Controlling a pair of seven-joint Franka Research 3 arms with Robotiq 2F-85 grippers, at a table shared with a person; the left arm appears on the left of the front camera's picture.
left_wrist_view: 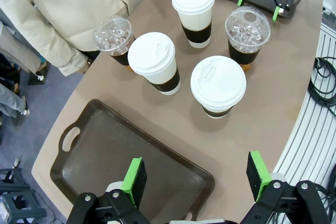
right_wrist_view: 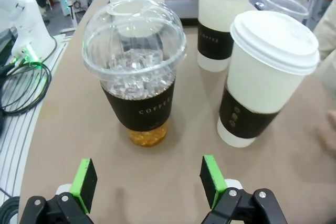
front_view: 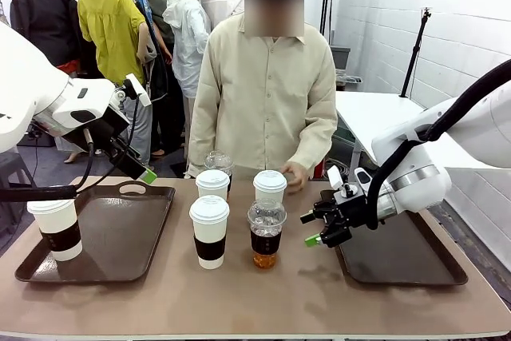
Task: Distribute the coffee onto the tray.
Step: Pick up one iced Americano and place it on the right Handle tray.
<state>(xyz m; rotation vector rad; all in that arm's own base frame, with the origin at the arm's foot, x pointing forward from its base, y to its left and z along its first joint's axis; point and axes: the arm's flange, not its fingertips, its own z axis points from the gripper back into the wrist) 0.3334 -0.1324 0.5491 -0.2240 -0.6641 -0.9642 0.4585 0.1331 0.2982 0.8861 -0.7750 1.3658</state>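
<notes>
Five cups of coffee stand mid-table. Three are white lidded paper cups with brown sleeves (front_view: pixel 210 229) (front_view: pixel 212 184) (front_view: pixel 270 188). The other two are clear dome-lidded cups, one in front (front_view: pixel 266 234) and one at the back (front_view: pixel 219 162). Another white cup (front_view: pixel 57 227) stands on the left tray (front_view: pixel 120 237). My left gripper (front_view: pixel 144 132) hangs open above that tray (left_wrist_view: pixel 121 156), its pads (left_wrist_view: pixel 134 182) wide apart and bare. My right gripper (right_wrist_view: pixel 148 182) is open and low, just right of the front clear cup (right_wrist_view: pixel 136 77), not touching it.
A second brown tray (front_view: pixel 399 257) lies at the right, under my right arm. The person stands at the far edge with a hand (front_view: pixel 294 175) on the table by the cups. Bare tabletop runs along the near edge.
</notes>
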